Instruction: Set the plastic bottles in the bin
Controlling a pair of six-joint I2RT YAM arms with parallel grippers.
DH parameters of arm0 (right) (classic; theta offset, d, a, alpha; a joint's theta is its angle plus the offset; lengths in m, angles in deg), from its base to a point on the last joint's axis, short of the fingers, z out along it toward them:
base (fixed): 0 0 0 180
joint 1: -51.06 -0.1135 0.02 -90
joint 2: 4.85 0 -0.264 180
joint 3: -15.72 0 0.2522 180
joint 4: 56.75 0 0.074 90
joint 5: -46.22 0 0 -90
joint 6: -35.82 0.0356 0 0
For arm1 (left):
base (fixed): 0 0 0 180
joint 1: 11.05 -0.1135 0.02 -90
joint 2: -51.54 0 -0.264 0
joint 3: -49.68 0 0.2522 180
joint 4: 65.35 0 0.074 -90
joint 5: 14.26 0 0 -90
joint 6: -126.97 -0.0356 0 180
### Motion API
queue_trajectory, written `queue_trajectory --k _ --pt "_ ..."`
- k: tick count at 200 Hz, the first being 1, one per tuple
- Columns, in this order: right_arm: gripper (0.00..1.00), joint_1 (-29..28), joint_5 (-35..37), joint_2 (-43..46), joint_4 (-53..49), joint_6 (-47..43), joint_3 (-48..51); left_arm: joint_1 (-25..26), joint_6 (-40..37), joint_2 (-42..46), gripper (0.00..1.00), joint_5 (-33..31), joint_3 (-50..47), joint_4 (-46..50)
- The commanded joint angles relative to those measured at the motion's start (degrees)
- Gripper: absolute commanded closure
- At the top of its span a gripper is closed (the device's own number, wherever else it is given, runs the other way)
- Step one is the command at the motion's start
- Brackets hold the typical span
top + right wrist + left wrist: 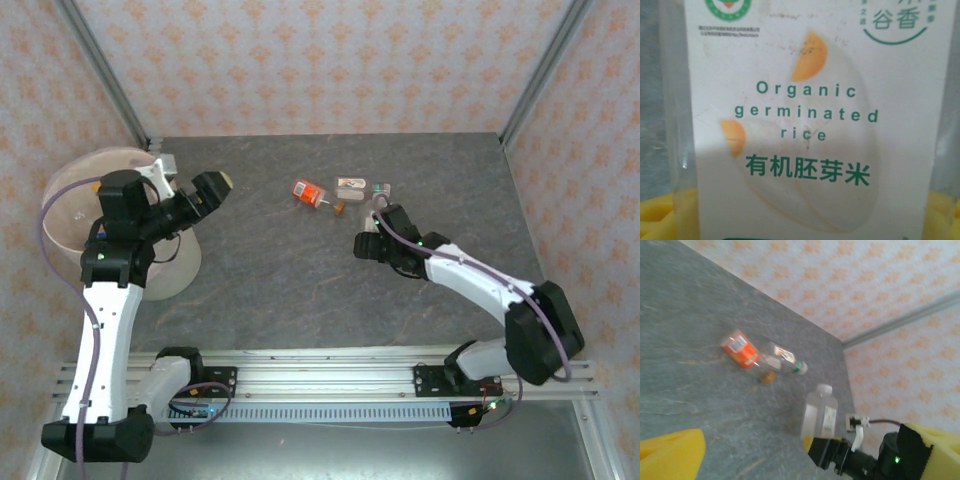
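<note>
My right gripper [372, 244] is closed around the base of a clear bottle with a white label [821, 416], which lies on its side in it. Its label [805, 115] reads "Organic germinated rice", and yellow fingertips [660, 220] show at the lower corners. Further back on the table lie an orange-labelled bottle [309, 192] [741, 351] and a clear bottle with a green cap [357, 187] [786, 358]. The pale translucent bin [70, 230] stands at the far left. My left gripper [218, 186] hangs open by the bin's right edge with nothing between its yellow fingers [670, 455].
A small orange cap [339, 208] [768, 377] is on the neck of the orange-labelled bottle. Patterned walls with metal posts close off the grey table at the back and both sides. A metal rail [320, 385] carries the arm bases at the near edge.
</note>
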Motion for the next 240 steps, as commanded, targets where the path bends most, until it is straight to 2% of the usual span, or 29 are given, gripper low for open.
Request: queue_trajectory --k 1,14,37,99,159,198,240 --pt "0.46 -0.46 -0.33 5.09 5.79 -4.08 1.64 5.77 2.02 0.18 0.0 -3.06 3.0 -2.28" --pt "0.46 -0.47 -3.49 6.98 6.29 -6.71 1.35 9.14 2.36 -0.82 0.0 -4.43 3.48 -3.52" --pt "0.43 -0.44 -15.05 8.35 7.22 -12.44 0.21 13.88 2.02 -3.4 0.0 -7.26 4.77 -4.3" --pt "0.45 -0.97 -26.53 7.8 16.46 -13.23 -2.7 23.45 3.41 -11.78 0.0 -11.71 5.4 -8.55" --pt "0.48 -2.76 -29.93 4.07 18.55 -13.47 -6.5 31.07 0.9 -18.42 0.0 -19.36 8.03 -7.18" --pt "0.48 -3.87 -34.02 3.0 18.64 -13.53 -7.91 32.95 2.06 -22.0 0.0 -20.19 8.14 -9.0" --pt "0.48 -5.23 -33.15 2.28 17.25 -14.36 -9.08 35.47 0.22 -25.94 0.0 -25.98 11.25 -4.77"
